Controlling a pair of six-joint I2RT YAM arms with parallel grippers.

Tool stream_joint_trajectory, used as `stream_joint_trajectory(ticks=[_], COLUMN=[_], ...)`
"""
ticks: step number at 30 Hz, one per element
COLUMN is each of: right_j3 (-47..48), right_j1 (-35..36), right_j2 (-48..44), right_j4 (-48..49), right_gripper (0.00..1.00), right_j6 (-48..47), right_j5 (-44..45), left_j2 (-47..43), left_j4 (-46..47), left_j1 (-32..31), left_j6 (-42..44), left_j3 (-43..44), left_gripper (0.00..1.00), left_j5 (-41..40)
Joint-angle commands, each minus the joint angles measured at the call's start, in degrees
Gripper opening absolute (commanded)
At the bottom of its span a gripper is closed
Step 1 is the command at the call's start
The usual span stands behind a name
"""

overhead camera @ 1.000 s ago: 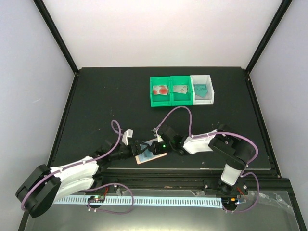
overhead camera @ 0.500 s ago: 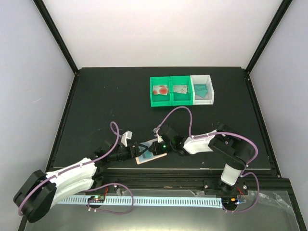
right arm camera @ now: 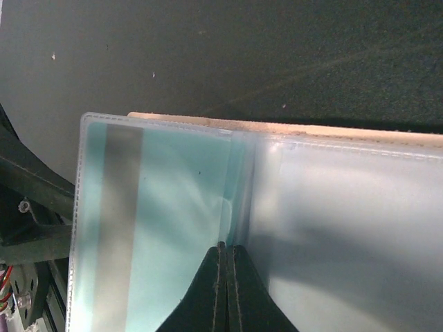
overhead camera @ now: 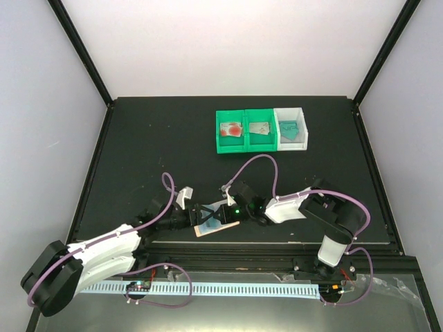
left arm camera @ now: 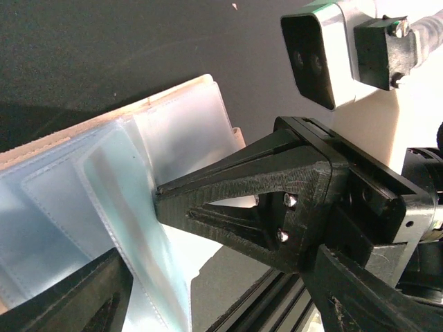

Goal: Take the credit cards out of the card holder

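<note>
Pins holder (right arm camera: 346, 207) to surface (overhead camera: 138, 152) with shut right fingers (right arm camera: 214, 290); holds left fingers (left arm camera: 76, 301) wide, empty, ready for teal card (right arm camera: 180, 200)

Card holder (right arm camera: 346, 207) cut off right, bottom (right wrist view); teal card (right arm camera: 173, 194) too.
</note>
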Motion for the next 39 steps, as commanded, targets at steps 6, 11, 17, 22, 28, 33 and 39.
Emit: stream_joint_trajectory(ticks=[6,11,17,22,28,33,39], right_j3=[-3.79,-4.46,-5.35,-5.52,-5.72,-5.74,-6.12], right_j1=[0.42,0.44,0.44,0.40,0.43,0.35,-1.37], right_j2=[-1.91,-2.74,-5.10,-7.07,-8.16,-12.16,-18.79], right_j4=[0.98,2.08,2.12,0.99,0.11,-5.55,-14.61], right_gripper=[0.02,0.06,0.09,0.15,0.19,0.19,0.25], right_j6=[1.38,1.75,1.84,1.18,0.57,-1.49,-4.60], right_j5=[-0.96,-1.82,-1.46,-0.57,0.19,5.29,13.62], left_j2=[-1.05,-0.32,0.06,2.66,7.28,7.82,9.46], left_j4=[-7.47,-6.13,-2.81,1.89,8.21,8.62,10.28], left_j1=[0.21,0.14,0.16,0.14,-0.17,-0.89,-2.13], left_j6=[4.65,4.55,3.62,2.35,0.35,0.35,-0.04], left_j3=[4.55,4.86,4.80,4.35,4.25,4.73,5.42], left_gripper=[0.69,0.63,0.61,0.61,0.60,0.60,0.59], left_j5=[-2.91,-2.02,0.00,2.65,5.91,5.60,5.60])
